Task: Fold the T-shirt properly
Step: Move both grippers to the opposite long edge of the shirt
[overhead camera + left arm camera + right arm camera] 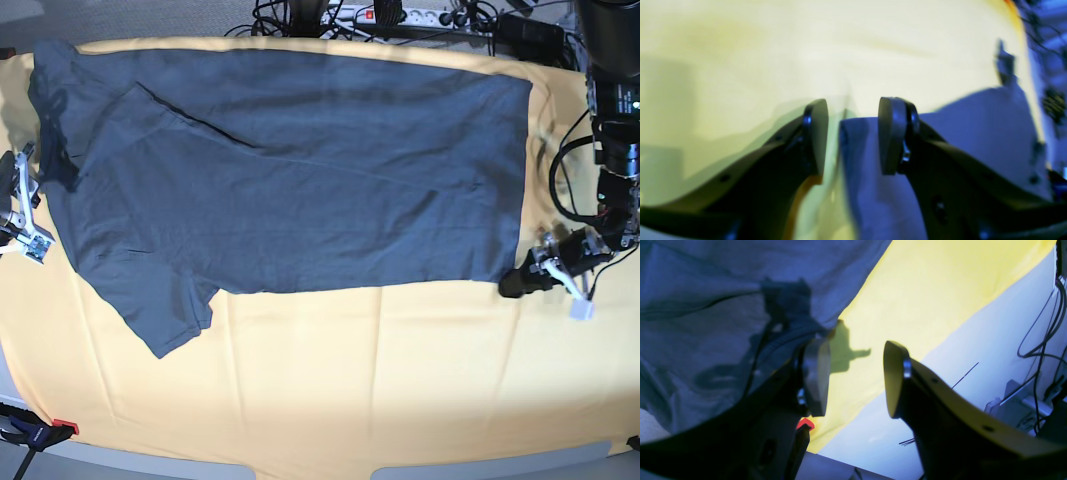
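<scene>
The T-shirt [300, 170] lies flat on the yellow-orange tablecloth [350, 390], its long axis running left to right across the far half of the table. The collar end points left in the base view and the straight hem points right. One short sleeve [165, 310] sticks out toward the near side at the left; the far sleeve is folded in over the body, leaving a diagonal crease.

My left gripper [520, 281] sits low at the near right corner of the hem. In my left wrist view, the left gripper [853, 133] has its fingers apart with a corner of the blue cloth [860, 160] seen through the gap, lying on the table below; the picture is blurred, but neither pad presses it.

My right gripper [22, 205] is at the left edge of the table beside the collar end. From my right wrist view, the right gripper [857, 376] has its fingers parted with only tablecloth and pale floor visible between them; the shirt fabric [706, 323] lies on the table well below the fingers, apparently not held.

The collar itself is hard to make out in shadow, and the neck label is hidden. Dark cables [330, 15] lie beyond the far edge.
</scene>
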{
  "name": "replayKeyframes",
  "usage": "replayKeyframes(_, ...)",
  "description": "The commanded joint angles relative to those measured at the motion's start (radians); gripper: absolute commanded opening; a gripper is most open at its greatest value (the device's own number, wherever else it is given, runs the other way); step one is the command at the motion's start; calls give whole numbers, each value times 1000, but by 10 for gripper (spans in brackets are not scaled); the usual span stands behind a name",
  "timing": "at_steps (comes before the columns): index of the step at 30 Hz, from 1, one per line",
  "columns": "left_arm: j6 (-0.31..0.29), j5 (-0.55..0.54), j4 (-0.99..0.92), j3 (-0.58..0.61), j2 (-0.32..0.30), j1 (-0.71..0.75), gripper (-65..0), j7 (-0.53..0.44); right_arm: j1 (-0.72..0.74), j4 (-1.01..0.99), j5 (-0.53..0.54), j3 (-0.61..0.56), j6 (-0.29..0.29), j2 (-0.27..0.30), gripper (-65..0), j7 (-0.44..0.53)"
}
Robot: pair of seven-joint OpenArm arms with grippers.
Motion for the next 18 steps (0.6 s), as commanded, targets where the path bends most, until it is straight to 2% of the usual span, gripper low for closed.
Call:
replayKeyframes(1, 10, 31, 5, 6, 13, -7, -381, 100, 16, 6, -25, 13, -11, 28, -363, 0)
replayKeyframes(4, 10, -57, 6, 6, 57, -8, -381, 229, 16, 6, -31, 13, -19, 28, -363, 1)
replayKeyframes(7, 10, -146, 6, 6, 68, -10, -390, 307, 17, 6, -34, 13, -31, 19, -363, 4)
replayKeyframes(9, 10, -166, 6, 6, 61, -18, -464, 324, 18, 5, -102, 13, -69, -14, -363, 27)
replayKeyframes(10, 10, -164, 6, 6, 55, -23, -529, 324, 18, 2, -143, 13, -100, -40, -363, 59)
replayKeyframes(12, 49, -164, 6, 6, 43, -41, -650, 323, 36, -17, -201, 13, -142, -110, -362, 127)
replayKeyframes(14, 63, -164, 6, 6, 31, -63, -650, 323, 73, -60, -237, 13, -166, -190, -362, 184)
replayKeyframes(16, 66, -163, 6, 6, 20, -88, -650, 324, 130, -130, -258, 13, -186, -272, -357, 198)
replayKeyframes(18, 66, -145, 6, 6, 11, -111, -650, 319, 205, -233, -267, 13, -209, -353, -306, 203)
